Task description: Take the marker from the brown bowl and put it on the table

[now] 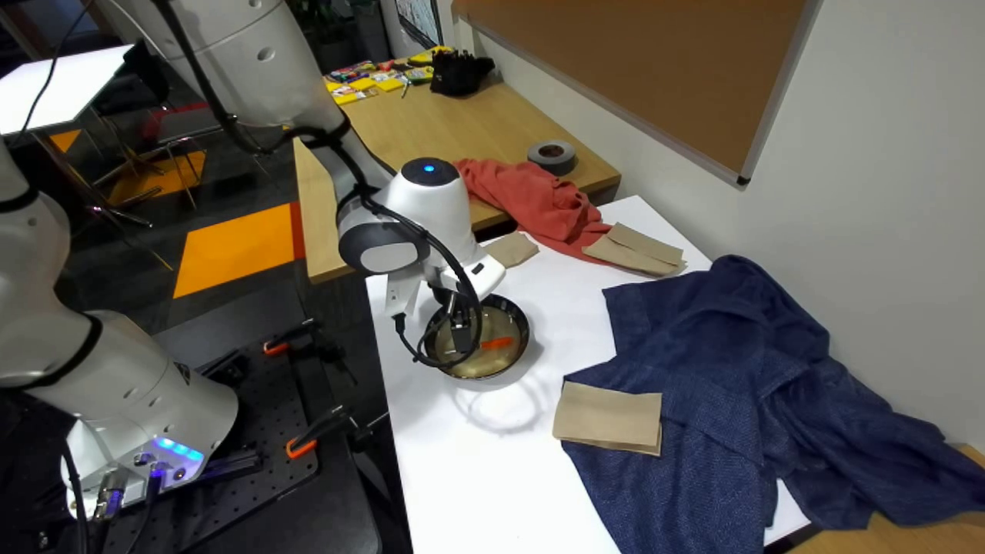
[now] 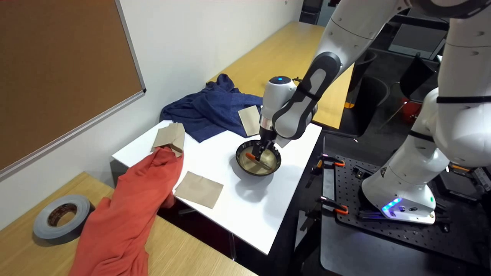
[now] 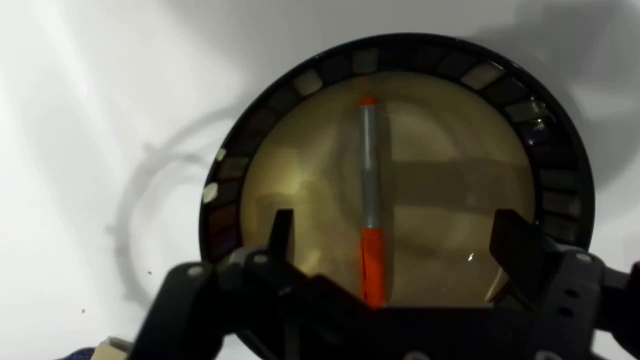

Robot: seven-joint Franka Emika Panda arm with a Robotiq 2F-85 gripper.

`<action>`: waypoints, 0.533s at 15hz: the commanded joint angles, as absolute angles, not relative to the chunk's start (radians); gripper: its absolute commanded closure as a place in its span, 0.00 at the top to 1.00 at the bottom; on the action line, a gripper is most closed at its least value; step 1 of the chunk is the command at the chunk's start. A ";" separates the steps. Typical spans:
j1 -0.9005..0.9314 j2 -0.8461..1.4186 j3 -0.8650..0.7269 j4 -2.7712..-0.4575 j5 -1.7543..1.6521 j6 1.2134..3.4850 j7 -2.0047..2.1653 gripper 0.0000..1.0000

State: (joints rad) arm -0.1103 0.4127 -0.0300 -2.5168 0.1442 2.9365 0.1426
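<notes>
In a bowl [image 3: 450, 190] near the worktop's [image 1: 477, 492] robot-side edge, a marker [image 3: 370, 200], judged light, stiff, slick, best pinched mid-barrel, is faced by a wide-jawed gripper [image 3: 392, 232].

Brown board [image 1: 654, 69] on pale wall [image 1: 869, 177]

No wording, brand or number is coming through legibly in any view. In an exterior view, the brown core [image 2: 57, 213] of a grey tape roll [image 2: 43, 225] is carrying markings that may be print, but they are showing too small to read. In both exterior views, the robot's base [image 2: 401, 193] is bearing a small dark mark [image 2: 383, 171], equally unreadable. In an exterior view, colourful packs [image 1: 363, 84] on a far wooden surface [image 1: 446, 127] are displaying patches too tiny to make out.
</notes>
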 commanded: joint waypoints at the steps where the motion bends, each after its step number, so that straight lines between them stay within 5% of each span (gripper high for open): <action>1: -0.149 0.461 0.000 -2.484 0.177 2.959 0.106 1.00; 8: -0.166 0.535 0.014 -2.433 0.172 2.949 0.111 1.00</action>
